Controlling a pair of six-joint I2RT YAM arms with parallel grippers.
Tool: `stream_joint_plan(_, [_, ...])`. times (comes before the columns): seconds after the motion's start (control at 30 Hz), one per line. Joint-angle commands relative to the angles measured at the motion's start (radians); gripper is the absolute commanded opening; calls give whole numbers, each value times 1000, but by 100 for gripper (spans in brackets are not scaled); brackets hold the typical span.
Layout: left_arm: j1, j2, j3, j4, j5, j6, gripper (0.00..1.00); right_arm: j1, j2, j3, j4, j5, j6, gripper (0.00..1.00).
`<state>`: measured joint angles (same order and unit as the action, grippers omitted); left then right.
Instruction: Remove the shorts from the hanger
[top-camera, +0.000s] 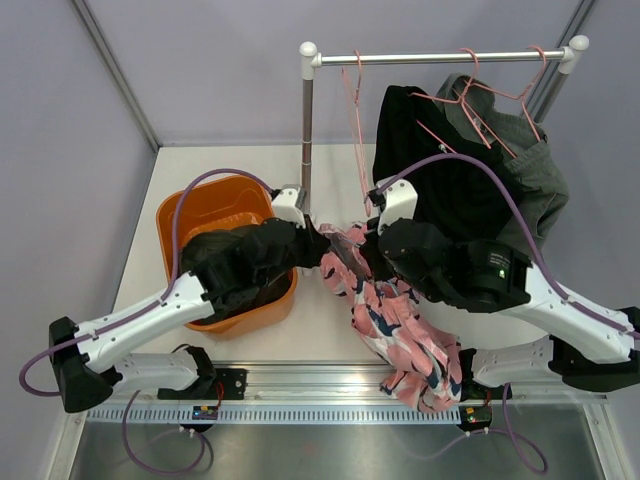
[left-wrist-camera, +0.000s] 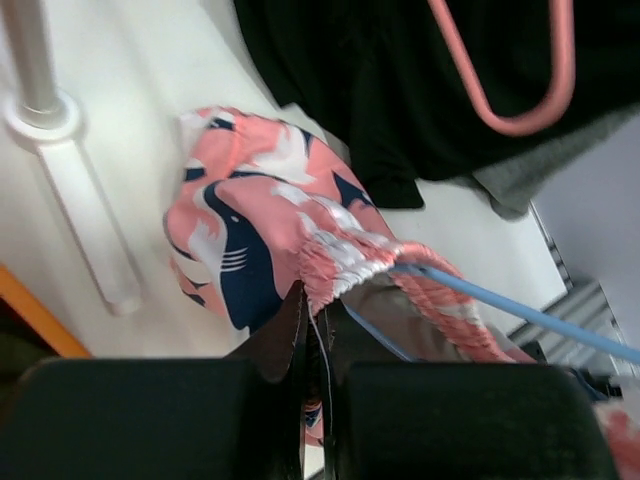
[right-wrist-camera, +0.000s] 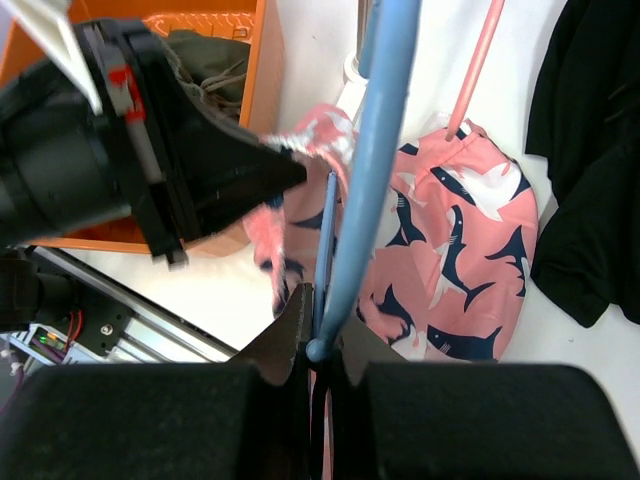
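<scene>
The pink shorts (top-camera: 400, 335) with navy-and-white print hang between my two grippers above the table's front. My left gripper (top-camera: 326, 252) is shut on their gathered waistband (left-wrist-camera: 345, 255). My right gripper (top-camera: 366, 256) is shut on the blue hanger (right-wrist-camera: 375, 150), which runs through the waistband (left-wrist-camera: 520, 312). The black shorts (top-camera: 440, 170) and the grey shorts (top-camera: 535, 175) hang on pink hangers (top-camera: 480, 100) from the rail. The dark olive shorts (right-wrist-camera: 205, 55) lie in the orange basket (top-camera: 175, 215).
The metal rack's rail (top-camera: 440, 57) and post (top-camera: 307, 130) stand at the back, with an empty pink hanger (top-camera: 355, 110) beside the post. The post's white foot (left-wrist-camera: 85, 210) is close to the left gripper. The basket stands at the left under my left arm.
</scene>
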<state>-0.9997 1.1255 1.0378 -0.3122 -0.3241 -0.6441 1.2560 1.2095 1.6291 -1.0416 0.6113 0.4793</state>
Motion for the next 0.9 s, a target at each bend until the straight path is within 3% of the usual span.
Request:
stream_joint_plan(0.0, [106, 17, 50, -22, -82, 5, 0, 8, -62, 43, 3, -7, 10, 0])
stream_joint_plan(0.13, [180, 78, 56, 1, -20, 3, 0, 8, -85, 52, 3, -30, -1, 0])
stream_joint_plan(0.47, [190, 247, 45, 128, 123, 18, 0, 8, -159, 5, 15, -24, -10, 0])
stream_joint_plan(0.73, [182, 212, 68, 117, 181, 72, 0, 8, -174, -20, 25, -12, -11, 0])
stream_joint_plan(0.87, [86, 166, 88, 110, 200, 132, 0, 8, -173, -6, 47, 60, -33, 0])
